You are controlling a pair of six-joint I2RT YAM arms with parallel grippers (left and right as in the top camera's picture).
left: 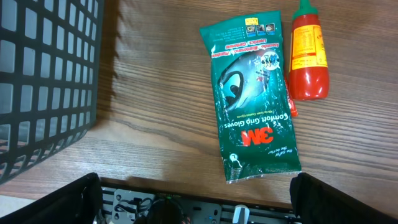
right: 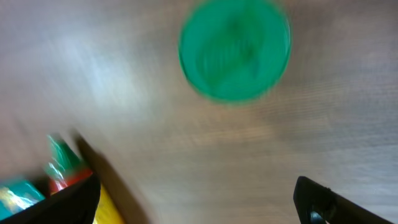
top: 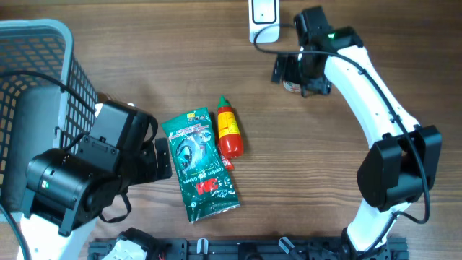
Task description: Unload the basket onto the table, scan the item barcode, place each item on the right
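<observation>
1. Packet of green 3M gloves (top: 198, 165) (left: 256, 99) lies flat near the middle of the wooden table (top: 144, 58). In the overhead view its long side runs from about 11 to 5 o'clock.
2. A red sauce bottle (top: 229, 130) (left: 308, 56) with a green cap lies on its side at the packet's 2 o'clock, close against its edge, cap pointing to 12 o'clock.
3. A white scanner (top: 263, 18) sits at the table's 12 o'clock edge, well apart from both items.
4. The right gripper (top: 289, 72) (right: 198, 186) hangs at 5 o'clock of the scanner, near it. Its two fingers are spread wide with nothing between them. Its wrist view is blurred; a round green top (right: 235, 50) shows on the wood at 12 o'clock, clear of the fingers. What it belongs to cannot be told.
5. The left gripper (top: 162, 155) (left: 196, 183) is at the packet's 9 o'clock, just beside its edge. Its fingers are wide apart and grip nothing. In its wrist view the packet lies just right of the middle.
6. A grey mesh basket (top: 43, 58) (left: 43, 81) stands at the table's 9 to 10 o'clock, apart from the packet.
</observation>
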